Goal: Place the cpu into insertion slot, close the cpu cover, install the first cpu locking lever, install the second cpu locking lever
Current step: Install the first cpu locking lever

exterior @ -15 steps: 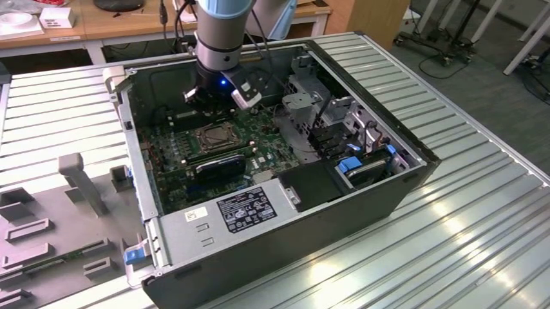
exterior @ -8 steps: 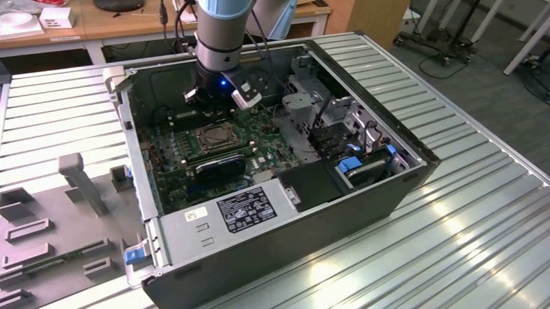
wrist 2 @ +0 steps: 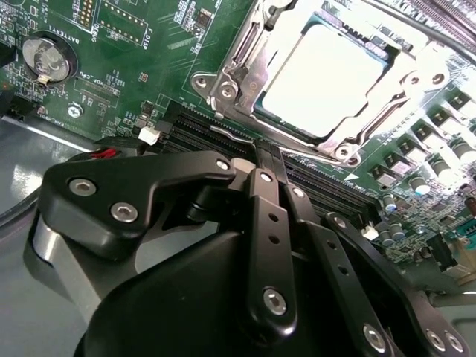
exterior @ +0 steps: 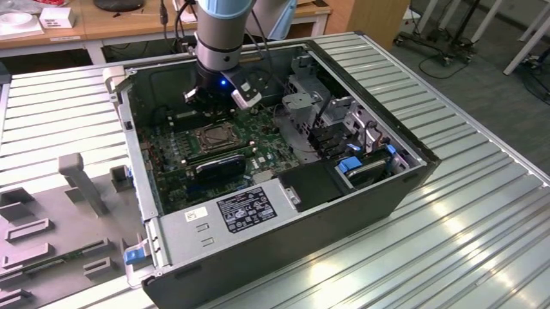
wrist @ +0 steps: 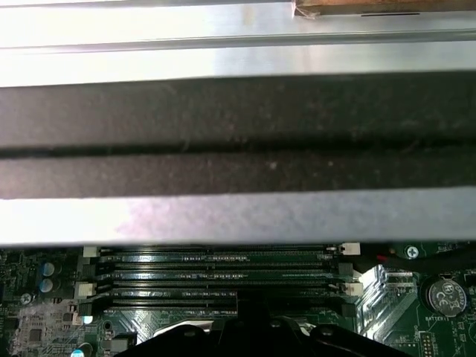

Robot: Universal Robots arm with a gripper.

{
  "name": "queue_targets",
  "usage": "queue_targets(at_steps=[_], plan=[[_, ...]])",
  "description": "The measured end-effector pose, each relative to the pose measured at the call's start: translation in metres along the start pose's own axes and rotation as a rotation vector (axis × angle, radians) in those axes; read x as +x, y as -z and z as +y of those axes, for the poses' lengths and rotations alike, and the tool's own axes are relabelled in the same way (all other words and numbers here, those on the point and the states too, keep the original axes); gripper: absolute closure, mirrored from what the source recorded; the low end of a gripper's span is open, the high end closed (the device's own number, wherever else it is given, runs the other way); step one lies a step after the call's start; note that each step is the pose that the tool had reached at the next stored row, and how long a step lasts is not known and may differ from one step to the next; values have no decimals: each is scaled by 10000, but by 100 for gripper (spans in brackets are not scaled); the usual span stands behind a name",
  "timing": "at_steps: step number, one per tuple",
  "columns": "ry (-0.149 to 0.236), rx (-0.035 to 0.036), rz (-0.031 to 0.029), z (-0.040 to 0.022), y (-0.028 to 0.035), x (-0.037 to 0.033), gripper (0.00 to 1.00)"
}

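Clenched black hand (wrist 2: 266, 155) hovers beside the insertion slot (wrist 2: 217, 89), where the cpu (wrist 2: 323, 78) sits under the cpu cover (wrist 2: 251, 52).

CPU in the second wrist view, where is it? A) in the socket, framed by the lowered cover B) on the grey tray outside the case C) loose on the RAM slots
A: the cpu shows its silvery top through the cut-out of the cpu cover, which lies flat around it on the green board.
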State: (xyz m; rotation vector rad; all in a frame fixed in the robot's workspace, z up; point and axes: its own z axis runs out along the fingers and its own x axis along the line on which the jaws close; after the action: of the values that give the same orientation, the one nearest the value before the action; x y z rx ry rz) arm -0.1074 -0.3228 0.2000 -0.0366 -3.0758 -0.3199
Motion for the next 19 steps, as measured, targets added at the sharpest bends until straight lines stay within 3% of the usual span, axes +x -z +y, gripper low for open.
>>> queue_targets(at_steps=[13, 19], plan=[[1, -2, 0, 13, -3, 0, 89], [-3, 57, 0, 10, -16, 0, 89]])
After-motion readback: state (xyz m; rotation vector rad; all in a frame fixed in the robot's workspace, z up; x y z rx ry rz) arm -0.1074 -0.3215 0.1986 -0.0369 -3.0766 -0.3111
